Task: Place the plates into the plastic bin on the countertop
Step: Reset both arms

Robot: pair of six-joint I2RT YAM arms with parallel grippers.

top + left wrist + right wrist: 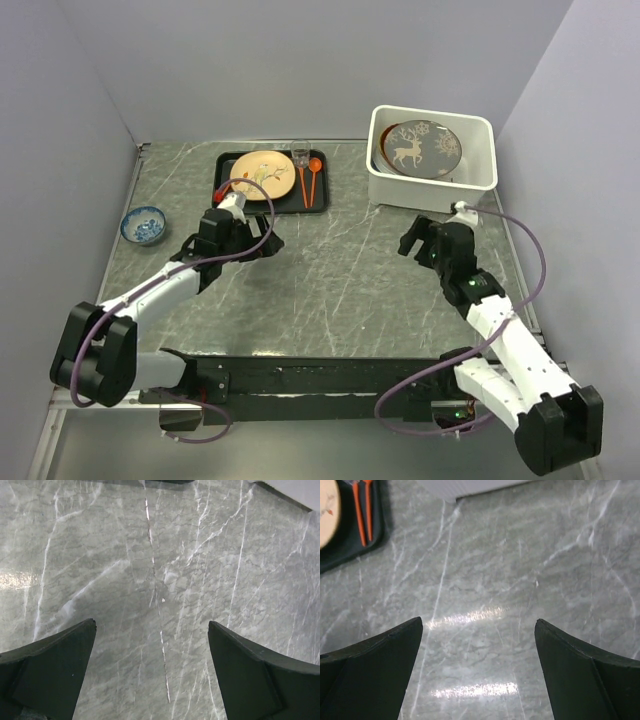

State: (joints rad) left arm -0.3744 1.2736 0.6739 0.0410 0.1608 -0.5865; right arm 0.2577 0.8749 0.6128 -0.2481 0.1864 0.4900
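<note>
Both tools are released. Left gripper (250,237): jaws spread wide, nothing between them, only grey-green marble-look countertop (150,555) underneath. Right gripper (426,236): likewise wide and empty over bare stone.

Task's things: a cream round plate with a floral sprig (262,175) lies just ahead of the left gripper, on a flat black tray (224,165). The deep white rectangular plastic bin (430,192) stands just ahead of the right gripper. A dark grey round plate with pale reindeer pattern (420,148) sits inside it.

Step in hand, as I judge it: fetching the cream plate, the left gripper being nearest.
- Come in low at the near rim.
- Slip one finger under the lip and pinch the rim only.
- Keep clear of the orange plastic utensils (313,180) lying just beside the plate, to the tool's right.
- Carry the plate level, then lower it onto the grey plate in the bin; do not drop it.

Writing: none legible; no brand or label to be seen.

The small blue-patterned bowl (143,225), well off to the left gripper's left, is not wanted.
</note>
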